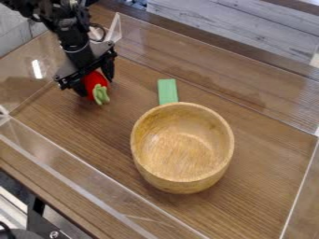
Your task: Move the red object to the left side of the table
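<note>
The red object (95,88), a small glossy red toy vegetable with a light green stem end, lies on the table (75,140) at its far left. My gripper (85,77) points steeply down right over it, open. One black finger stands on each side of the red object, which rests low between them on the wood. The upper part of the red object is hidden by the gripper body.
A flat green rectangular block (167,91) lies right of the gripper. A round light wooden bowl (184,147) stands in the middle front. Low clear acrylic walls (50,173) border the tabletop, with one close behind and left of the gripper.
</note>
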Controlling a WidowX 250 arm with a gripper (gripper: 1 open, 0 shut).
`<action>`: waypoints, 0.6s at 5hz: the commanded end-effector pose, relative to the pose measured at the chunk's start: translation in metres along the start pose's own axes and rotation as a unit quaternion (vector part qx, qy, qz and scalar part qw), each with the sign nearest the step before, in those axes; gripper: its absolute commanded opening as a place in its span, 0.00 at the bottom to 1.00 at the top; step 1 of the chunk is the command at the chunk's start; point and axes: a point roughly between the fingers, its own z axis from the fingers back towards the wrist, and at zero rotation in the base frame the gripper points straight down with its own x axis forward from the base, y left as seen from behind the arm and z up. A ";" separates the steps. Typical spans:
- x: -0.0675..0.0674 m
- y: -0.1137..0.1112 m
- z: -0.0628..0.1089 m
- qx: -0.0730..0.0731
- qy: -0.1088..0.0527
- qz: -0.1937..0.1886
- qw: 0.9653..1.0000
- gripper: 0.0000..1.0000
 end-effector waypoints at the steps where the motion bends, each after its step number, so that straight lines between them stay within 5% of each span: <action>1: 0.008 0.012 0.001 0.007 0.000 0.006 1.000 1.00; 3: 0.004 0.008 0.023 0.015 0.005 0.007 1.000 1.00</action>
